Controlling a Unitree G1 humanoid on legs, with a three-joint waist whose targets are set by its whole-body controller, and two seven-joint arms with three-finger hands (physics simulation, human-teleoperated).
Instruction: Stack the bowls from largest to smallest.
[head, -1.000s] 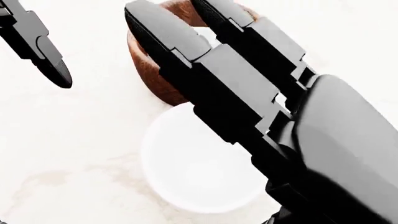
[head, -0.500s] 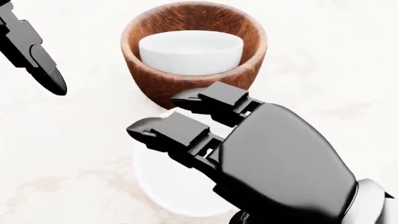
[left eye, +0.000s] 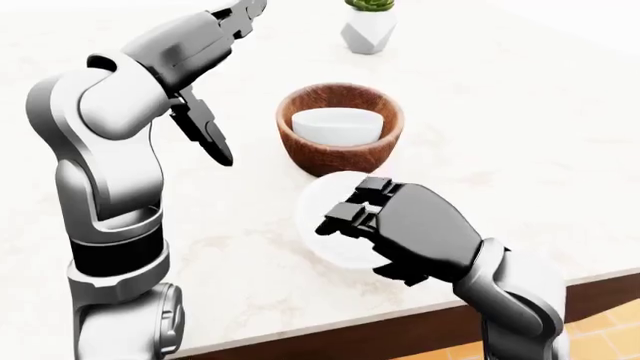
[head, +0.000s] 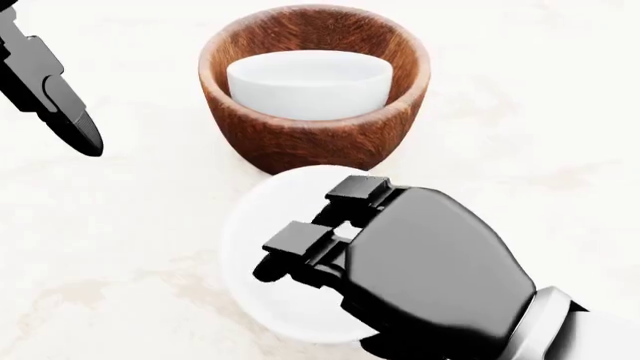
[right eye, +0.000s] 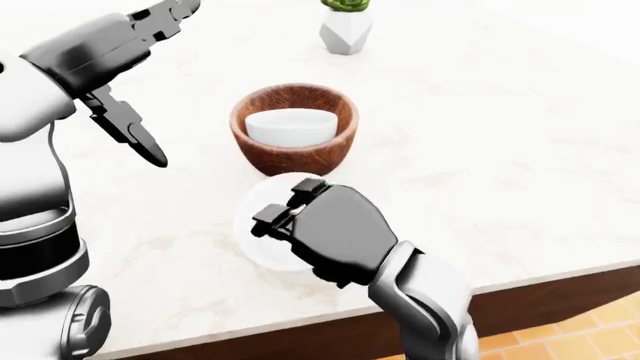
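A brown wooden bowl (head: 310, 142) stands on the white marble counter with a small white bowl (head: 306, 81) nested inside it. A wider white bowl (head: 262, 225) sits on the counter just below the wooden bowl, touching or nearly touching it. My right hand (head: 320, 229) lies over the wide bowl's right side. Its fingers (head: 300, 244) curl down over the rim into the bowl, and the thumb is hidden. My left hand (left eye: 232, 82) is raised to the left of the wooden bowl, open and empty, with one finger (head: 62, 109) pointing down.
A small succulent in a white faceted pot (left eye: 367, 31) stands at the top of the left-eye view. The counter's edge (left eye: 590, 277) runs along the bottom right, with orange floor tiles (left eye: 600, 330) beyond it.
My right hand, which stretched over the wooden bowl a second ago, has drawn back and curled its fingers down onto the wide white bowl. The left hand has barely moved.
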